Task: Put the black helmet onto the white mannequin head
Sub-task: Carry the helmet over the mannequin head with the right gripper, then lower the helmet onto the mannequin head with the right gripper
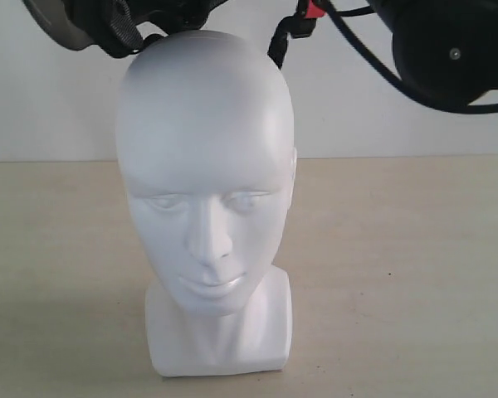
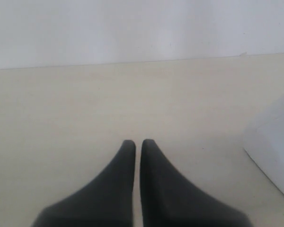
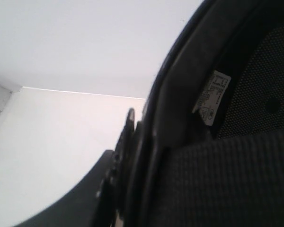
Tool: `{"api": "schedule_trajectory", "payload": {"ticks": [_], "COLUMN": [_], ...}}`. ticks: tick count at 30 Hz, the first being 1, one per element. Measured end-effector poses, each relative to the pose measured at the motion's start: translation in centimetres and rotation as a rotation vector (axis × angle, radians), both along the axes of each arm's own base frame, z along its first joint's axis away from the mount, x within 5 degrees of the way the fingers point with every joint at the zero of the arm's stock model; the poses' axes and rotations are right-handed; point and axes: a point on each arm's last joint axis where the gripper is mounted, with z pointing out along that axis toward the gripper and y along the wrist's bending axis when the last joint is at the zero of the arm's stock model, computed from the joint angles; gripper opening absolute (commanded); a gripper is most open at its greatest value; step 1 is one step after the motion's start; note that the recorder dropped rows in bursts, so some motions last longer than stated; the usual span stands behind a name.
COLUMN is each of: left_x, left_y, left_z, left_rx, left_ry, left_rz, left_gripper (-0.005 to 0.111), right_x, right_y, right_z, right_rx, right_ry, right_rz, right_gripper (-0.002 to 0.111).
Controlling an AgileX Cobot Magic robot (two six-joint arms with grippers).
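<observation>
Pale tabletop [image 1: 415, 274] under a plain white wall [image 1: 50, 99]. At frame centre in the exterior view, head [image 1: 207, 207]: upright, face to the camera, squarish base [image 1: 220, 332] on the tabletop. Along the top edge, directly above the crown, helmet [image 1: 120, 25]: mostly cut off by the frame, only dark padding and rim showing at upper left, clear of the tabletop. Touching the crown or just over it: cannot tell. Strap [image 1: 278, 46] with red buckle [image 1: 314, 10] hanging beside the upper right of the head. In the upper right corner, right arm [image 1: 456, 50], black and rounded, with a cable [image 1: 369, 60] looping beneath.

Right wrist view: right gripper [image 3: 137, 161] at the helmet rim, jaws grasping it, one dark finger [image 3: 75, 203] on the outer shell at lower left, the other hidden. Across the right half, mesh lining [image 3: 260, 75] and a small white label [image 3: 213, 97].

Left wrist view: left gripper [image 2: 137, 144] low over bare tabletop, jaws clenched almost tip to tip, nothing between. At the right edge, a corner of the base, apart from the fingers.
</observation>
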Motion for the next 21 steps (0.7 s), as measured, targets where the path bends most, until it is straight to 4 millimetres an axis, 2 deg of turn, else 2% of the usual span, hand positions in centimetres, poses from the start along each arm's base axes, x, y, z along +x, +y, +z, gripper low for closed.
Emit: {"api": "schedule_trajectory", "payload": {"ticks": [5,21], "left_x": [0.0,0.0], "left_y": [0.0,0.0], "left_z": [0.0,0.0], "left_rx": [0.000,0.000], "left_ry": [0.000,0.000], "left_rz": [0.000,0.000], "left_gripper": [0.004,0.004], "right_x": [-0.2,-0.9], "right_y": [0.9,1.5], "right_z": [-0.5,-0.3], "right_rx": [-0.024,-0.037], "right_ry": [-0.006,-0.046], "right_rz": [-0.003,0.032], "right_gripper": [0.000,0.000]}}
